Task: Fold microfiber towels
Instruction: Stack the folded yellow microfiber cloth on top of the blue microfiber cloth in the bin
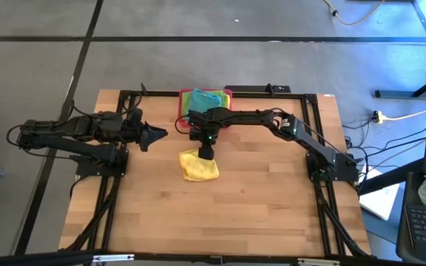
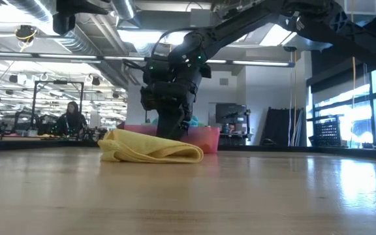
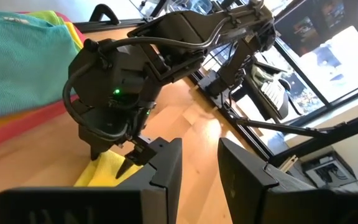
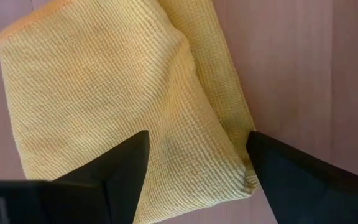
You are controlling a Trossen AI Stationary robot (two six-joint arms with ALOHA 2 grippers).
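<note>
Near the bench's middle lies a folded yellow towel (image 1: pixel 199 167), its far edge hidden by the right gripper (image 4: pixel 194 165) — fingers spread wide, straddling one fold, gripping nothing. Left gripper (image 1: pixel 154 134) waits slightly open.

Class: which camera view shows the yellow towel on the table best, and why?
The right wrist view: the yellow towel fills it, weave and fold clear. The high view shows its whole outline, small; the low view its edge-on bulk; the left wrist view just a corner.

The dark right arm (image 2: pixel 175 85) hides only the near edge of the pink rectangular plastic tray (image 2: pixel 204 138); its stacked cloths plainly show.
</note>
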